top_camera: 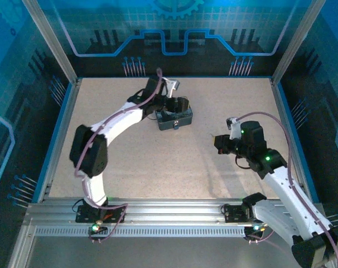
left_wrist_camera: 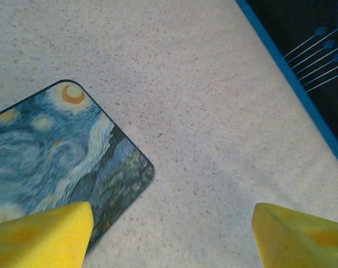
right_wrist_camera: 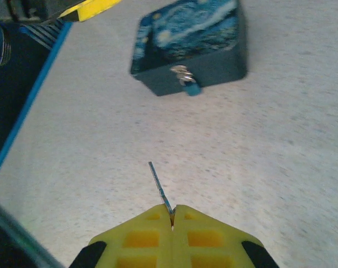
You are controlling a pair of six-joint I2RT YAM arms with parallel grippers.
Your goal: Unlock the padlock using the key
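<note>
The padlock [right_wrist_camera: 183, 74], small and silvery with a blue end, hangs on the front wall of the dark blue swirl-painted tin [right_wrist_camera: 186, 39], ahead of my right gripper. The slim key [right_wrist_camera: 159, 187] sticks forward and up-left from the tips of my right gripper [right_wrist_camera: 173, 215], which is shut on it, well short of the tin. My left gripper [left_wrist_camera: 172, 218] hovers open over the tin's corner [left_wrist_camera: 52, 151] and the table beside it, nothing between its yellow fingers [left_wrist_camera: 40, 234]. From above, the tin [top_camera: 174, 118] sits mid-table under the left gripper [top_camera: 177, 105]; the right gripper [top_camera: 218, 142] is to its right.
The speckled beige table [top_camera: 158, 162] is bordered by a blue rim [top_camera: 283, 111] and dark walls. An aluminium rail [top_camera: 158, 215] runs along the near edge at the arm bases. Open tabletop lies between the right gripper and the tin.
</note>
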